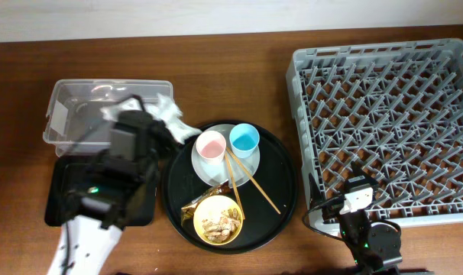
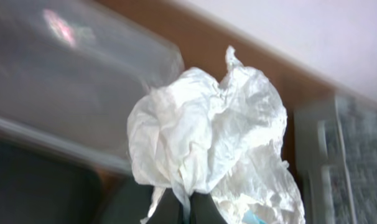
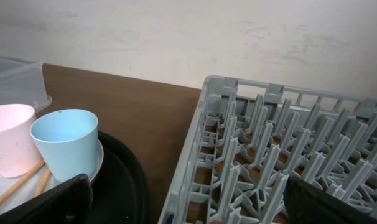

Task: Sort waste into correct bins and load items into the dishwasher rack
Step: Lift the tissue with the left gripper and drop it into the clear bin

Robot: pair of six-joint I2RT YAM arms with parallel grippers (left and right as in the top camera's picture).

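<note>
Napkin (image 2: 207,143) is pinched in the left gripper (image 2: 188,210), jaws clamped on its lower folds, held up at the right edge of the clear box (image 1: 63,114), not yet dropped in. Everything else is undone: pink cup (image 1: 211,145), blue cup (image 1: 244,138), plate (image 1: 205,169), bowl (image 1: 216,216) w/ scraps (image 1: 218,222), chopsticks (image 1: 250,179) and wrapper (image 1: 208,197) all sit on the round tray (image 1: 286,191). Rack (image 1: 384,53) holds nothing. Right gripper (image 1: 360,192) is spread wide w/ nothing in it, by the rack's near-left corner. Early stage, I reckon.
</note>
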